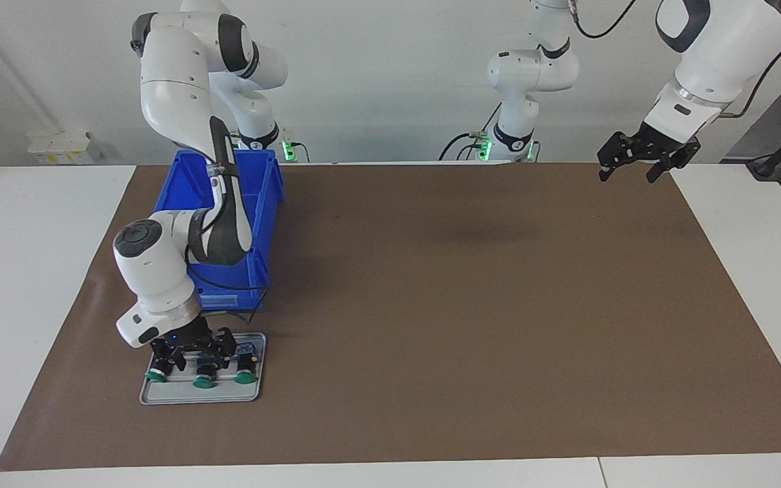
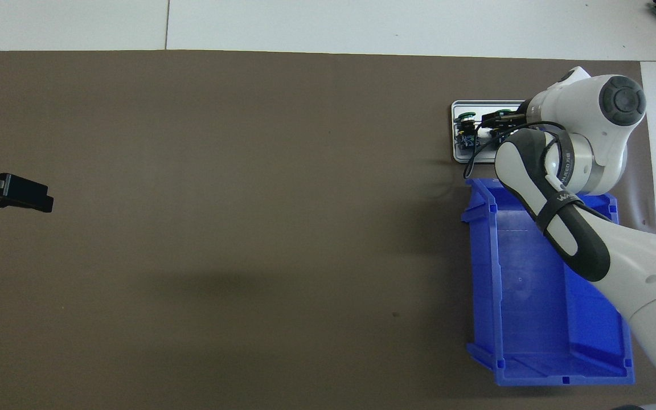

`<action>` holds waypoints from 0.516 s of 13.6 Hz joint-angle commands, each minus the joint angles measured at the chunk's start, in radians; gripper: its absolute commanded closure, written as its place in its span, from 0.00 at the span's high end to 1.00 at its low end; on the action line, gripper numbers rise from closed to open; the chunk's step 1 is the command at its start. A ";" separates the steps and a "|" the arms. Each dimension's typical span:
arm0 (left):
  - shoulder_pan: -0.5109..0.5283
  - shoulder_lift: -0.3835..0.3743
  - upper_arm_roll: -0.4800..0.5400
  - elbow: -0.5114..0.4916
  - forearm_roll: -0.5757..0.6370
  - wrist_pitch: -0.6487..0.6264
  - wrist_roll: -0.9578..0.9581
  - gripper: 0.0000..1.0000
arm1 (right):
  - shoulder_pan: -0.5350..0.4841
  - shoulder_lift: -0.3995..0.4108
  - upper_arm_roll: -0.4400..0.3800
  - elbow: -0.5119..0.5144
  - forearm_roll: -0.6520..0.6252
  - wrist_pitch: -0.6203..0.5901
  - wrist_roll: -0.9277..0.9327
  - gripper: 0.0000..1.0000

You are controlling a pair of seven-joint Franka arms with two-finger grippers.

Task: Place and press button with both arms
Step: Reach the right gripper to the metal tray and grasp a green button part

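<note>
Three green-capped buttons lie side by side on a small grey tray (image 1: 187,396) at the right arm's end of the table. My right gripper (image 1: 195,356) is down on the tray at the middle button (image 1: 203,377), which it partly covers. The other two buttons (image 1: 156,372) (image 1: 246,373) lie on either side of it. In the overhead view the right gripper (image 2: 490,122) and wrist hide most of the tray (image 2: 476,104), and only two buttons show. My left gripper (image 1: 629,174) hangs open and empty over the mat's left side, also seen as the left gripper (image 2: 32,196).
A blue bin (image 1: 258,203) stands empty on the brown mat (image 1: 465,305), nearer to the robots than the tray. The right arm reaches over the bin (image 2: 533,324). White table surface borders the mat.
</note>
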 commanded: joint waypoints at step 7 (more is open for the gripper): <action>0.004 -0.013 -0.001 -0.011 0.001 -0.008 0.006 1.00 | -0.014 -0.001 0.008 -0.027 0.007 0.025 -0.027 0.00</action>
